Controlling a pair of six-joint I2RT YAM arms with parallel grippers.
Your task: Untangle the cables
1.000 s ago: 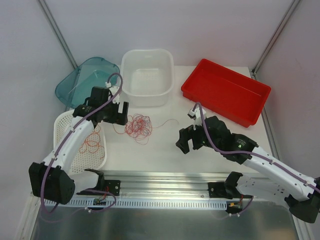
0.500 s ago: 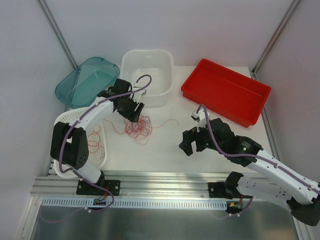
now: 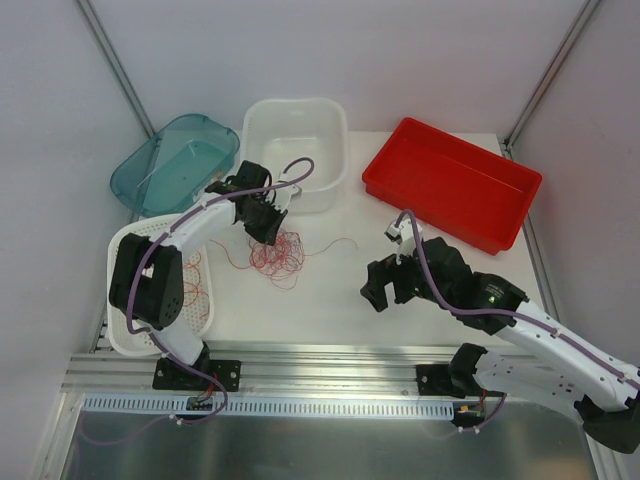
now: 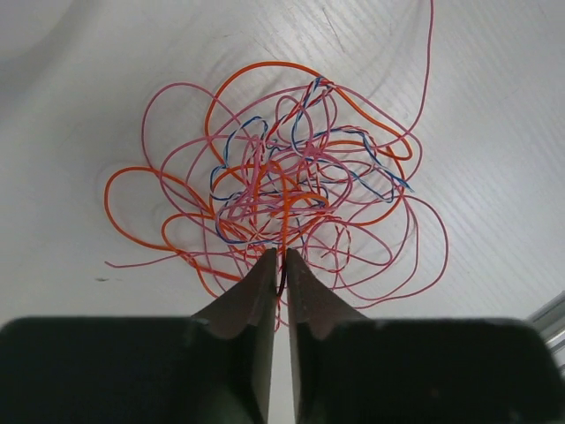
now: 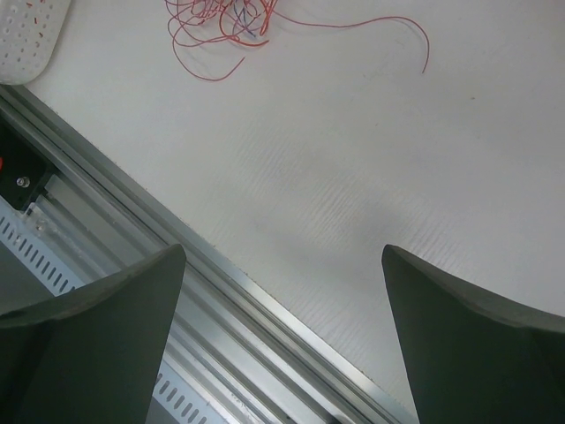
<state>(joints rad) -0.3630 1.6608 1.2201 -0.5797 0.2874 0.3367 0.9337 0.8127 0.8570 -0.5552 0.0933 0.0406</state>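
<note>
The cables (image 3: 280,252) lie as a loose tangle of red-orange, pink and a few blue wires (image 4: 291,185) on the white table, left of centre, with one long strand trailing right (image 5: 388,25). My left gripper (image 3: 268,232) stands over the tangle's far-left edge. Its jaws (image 4: 281,265) are shut on one red strand. My right gripper (image 3: 390,293) hovers open and empty to the right of the tangle, fingers wide apart (image 5: 282,252) above the table's front edge. A few more red wire loops (image 3: 186,284) lie in the white basket.
A white perforated basket (image 3: 125,255) sits at the left, with a teal tub (image 3: 170,165) behind it. A white tub (image 3: 296,150) stands at the back centre and a red tray (image 3: 450,180) at the back right. A metal rail (image 3: 330,358) runs along the front.
My left arm swung right from beside the basket to the tangle, and its jaws closed from wide open onto a strand. The right arm barely shifted.
</note>
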